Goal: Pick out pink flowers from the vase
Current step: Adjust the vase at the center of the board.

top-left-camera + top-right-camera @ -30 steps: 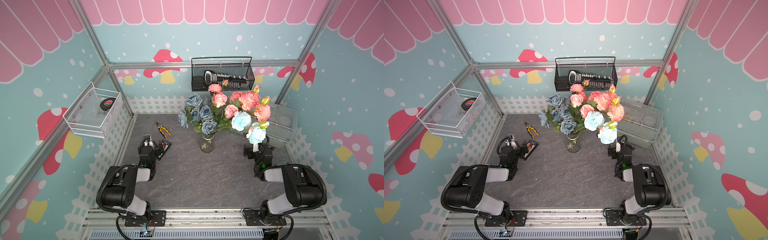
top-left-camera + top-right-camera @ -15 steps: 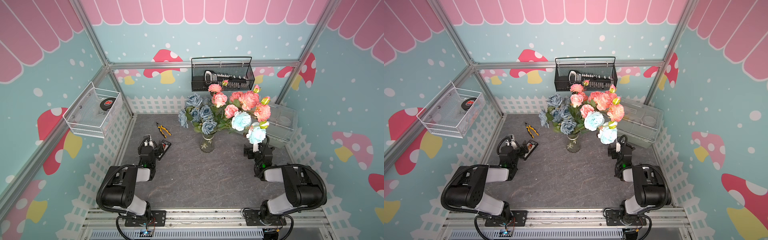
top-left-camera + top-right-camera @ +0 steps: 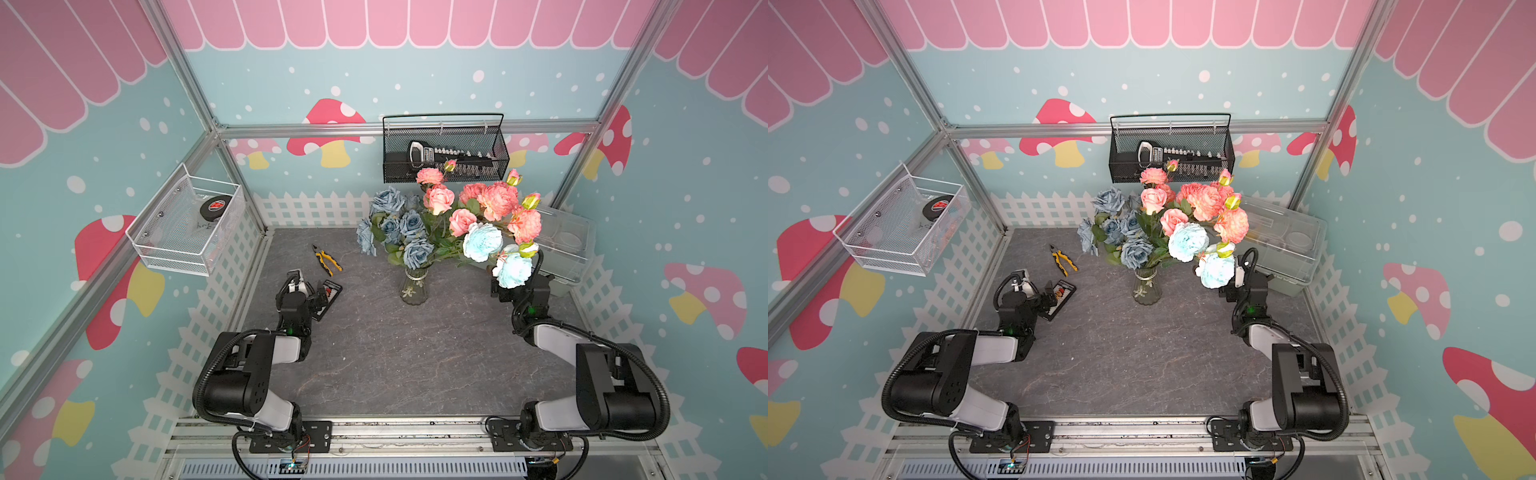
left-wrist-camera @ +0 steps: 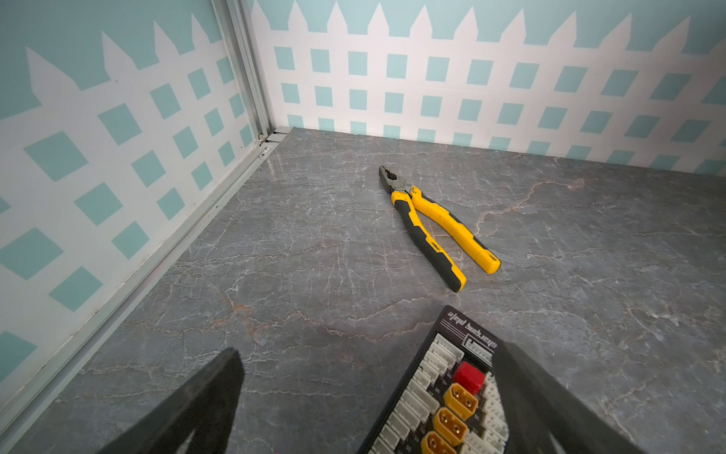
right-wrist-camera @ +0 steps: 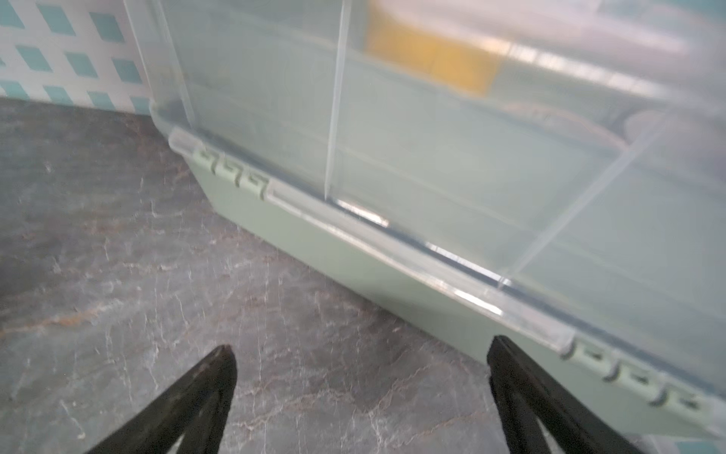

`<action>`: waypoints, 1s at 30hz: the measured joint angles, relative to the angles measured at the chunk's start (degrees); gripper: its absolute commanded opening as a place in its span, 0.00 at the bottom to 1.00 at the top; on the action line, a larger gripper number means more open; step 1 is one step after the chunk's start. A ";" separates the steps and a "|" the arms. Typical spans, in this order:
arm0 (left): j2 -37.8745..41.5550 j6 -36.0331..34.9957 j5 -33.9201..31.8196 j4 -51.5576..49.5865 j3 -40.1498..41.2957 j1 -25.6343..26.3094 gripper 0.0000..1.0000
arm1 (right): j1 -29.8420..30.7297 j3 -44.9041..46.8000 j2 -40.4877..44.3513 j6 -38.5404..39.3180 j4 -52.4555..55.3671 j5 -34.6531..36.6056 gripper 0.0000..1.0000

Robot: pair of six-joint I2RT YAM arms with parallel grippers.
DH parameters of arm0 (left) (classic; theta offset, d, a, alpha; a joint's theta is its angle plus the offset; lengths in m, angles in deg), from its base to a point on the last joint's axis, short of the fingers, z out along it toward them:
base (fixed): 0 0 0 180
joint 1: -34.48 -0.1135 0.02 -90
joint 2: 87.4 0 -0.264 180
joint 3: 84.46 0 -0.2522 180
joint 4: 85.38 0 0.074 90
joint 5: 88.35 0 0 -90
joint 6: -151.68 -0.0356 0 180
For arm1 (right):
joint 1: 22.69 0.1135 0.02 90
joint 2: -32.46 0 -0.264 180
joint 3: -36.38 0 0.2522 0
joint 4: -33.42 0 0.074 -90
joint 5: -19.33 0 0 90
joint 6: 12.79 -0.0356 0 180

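Observation:
The pink flowers stand in the clear glass vase at mid-table, on the bouquet's right and back side. My left gripper is open and low over the table far left of the vase, holding nothing; one finger overlaps a black charging plate. My right gripper is open and empty to the right of the vase, facing a plastic box. In both top views a drooping pale aqua bloom partly hides it. Neither wrist view shows flowers or vase.
Yellow pliers lie left of the vase, past the charging plate. The lidded plastic box fills the back right corner. Grey-blue roses fill the bouquet's left. A black mesh basket and a white wire basket hang on the walls.

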 measured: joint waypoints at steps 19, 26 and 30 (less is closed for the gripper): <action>0.00 0.00 -0.28 0.00 0.00 0.02 0.99 | 17.97 5.64 -0.85 -1.88 -7.74 -14.38 0.98; 0.00 0.00 -0.28 0.02 0.00 0.02 0.99 | 21.00 5.05 -8.24 -2.36 -21.24 -16.02 0.99; 0.00 0.00 -0.31 0.00 0.00 0.02 0.99 | 23.10 1.16 -14.36 -2.67 -24.52 -16.72 0.99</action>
